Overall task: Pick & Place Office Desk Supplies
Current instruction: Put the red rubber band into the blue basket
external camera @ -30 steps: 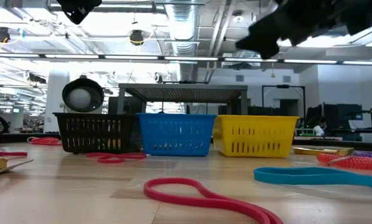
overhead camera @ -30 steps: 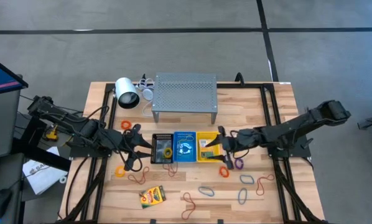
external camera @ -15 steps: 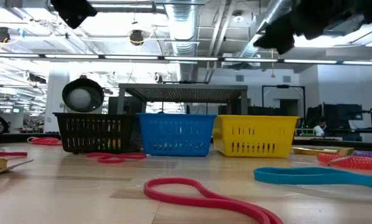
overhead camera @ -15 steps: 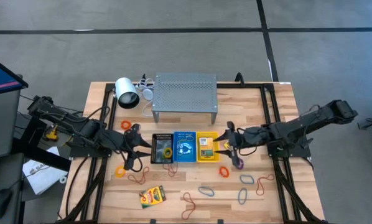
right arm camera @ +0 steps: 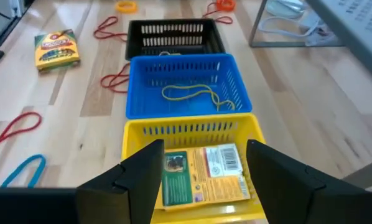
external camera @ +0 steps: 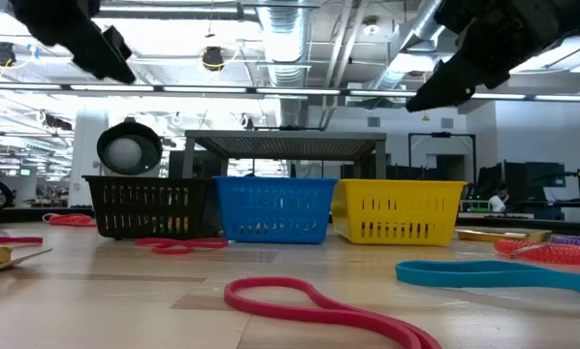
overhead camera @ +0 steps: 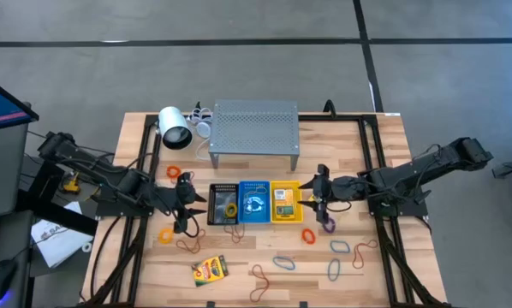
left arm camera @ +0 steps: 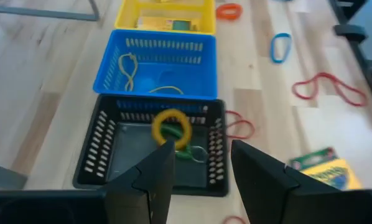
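Note:
Three small baskets stand in a row mid-table: black (overhead camera: 223, 204), blue (overhead camera: 255, 203) and yellow (overhead camera: 283, 202). One crayon box (right arm camera: 203, 172) lies flat in the yellow basket. Another crayon box (overhead camera: 210, 269) lies on the table near the front edge. A yellow ring and a green band (left arm camera: 172, 129) lie in the black basket, and thin yellow bands (right arm camera: 192, 94) in the blue one. My left gripper (overhead camera: 190, 208) hovers open just left of the black basket. My right gripper (overhead camera: 311, 203) hovers open just right of the yellow basket, above its near wall in the right wrist view (right arm camera: 201, 177).
A grey perforated shelf (overhead camera: 254, 130) and a white cylinder (overhead camera: 175, 128) stand at the back. Loose rubber bands lie on the table: orange (overhead camera: 308, 234), purple (overhead camera: 329, 225), blue (overhead camera: 338, 246), red (overhead camera: 260, 275), and orange ones (overhead camera: 165, 233) on the left.
My right gripper has drawn back from over the yellow basket toward the table's right edge and tipped further down. My left gripper has sunk lower beside the black basket. The baskets and the bands have stayed where they were.

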